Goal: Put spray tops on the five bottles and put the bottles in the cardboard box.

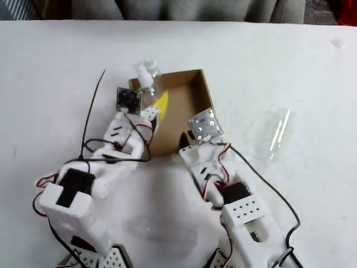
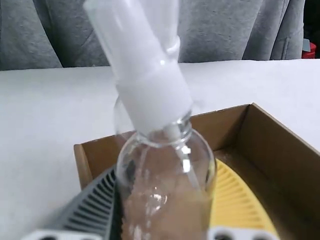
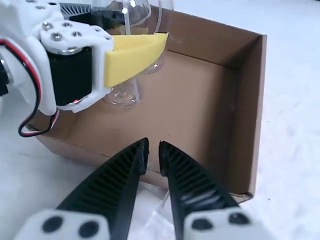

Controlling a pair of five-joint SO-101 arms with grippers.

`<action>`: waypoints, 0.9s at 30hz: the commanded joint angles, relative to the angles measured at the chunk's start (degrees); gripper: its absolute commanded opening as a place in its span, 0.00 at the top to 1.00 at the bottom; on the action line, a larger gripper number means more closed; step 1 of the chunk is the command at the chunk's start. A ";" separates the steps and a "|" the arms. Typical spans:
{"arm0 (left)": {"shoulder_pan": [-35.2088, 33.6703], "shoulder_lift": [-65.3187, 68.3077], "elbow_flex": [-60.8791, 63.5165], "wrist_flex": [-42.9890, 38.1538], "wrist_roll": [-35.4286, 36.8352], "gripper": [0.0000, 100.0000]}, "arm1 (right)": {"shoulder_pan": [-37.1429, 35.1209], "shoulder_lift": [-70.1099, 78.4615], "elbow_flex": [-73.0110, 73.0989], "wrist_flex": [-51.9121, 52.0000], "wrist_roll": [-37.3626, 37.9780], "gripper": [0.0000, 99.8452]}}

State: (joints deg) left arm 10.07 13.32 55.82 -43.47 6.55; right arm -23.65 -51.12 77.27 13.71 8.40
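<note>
Your left end effector is clamped on a clear bottle that wears a white spray top. It holds the bottle tilted over the cardboard box, at the box's far wall. Your right end effector is narrow, its black fingers almost touching and holding nothing, just over the box's near wall. A second bottle lies on the counter, well apart from the box on the right arm's side.
</note>
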 commanded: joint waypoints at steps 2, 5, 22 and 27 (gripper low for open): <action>-0.84 0.40 -3.34 -2.20 0.26 0.98 | 0.84 -0.13 -3.08 -1.19 0.35 0.99; -1.36 0.48 -3.43 -2.20 0.26 0.98 | 0.84 -0.13 -3.08 -1.19 0.35 0.99; -2.15 0.84 -2.20 -1.76 0.62 0.70 | 0.84 -0.13 -3.08 -1.19 0.35 0.99; -2.15 0.84 -1.67 -1.76 0.70 0.65 | 0.84 -0.13 -3.08 -1.19 0.44 0.99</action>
State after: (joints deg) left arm 8.66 14.37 55.30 -44.00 6.64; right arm -23.65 -51.12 77.27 13.71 8.40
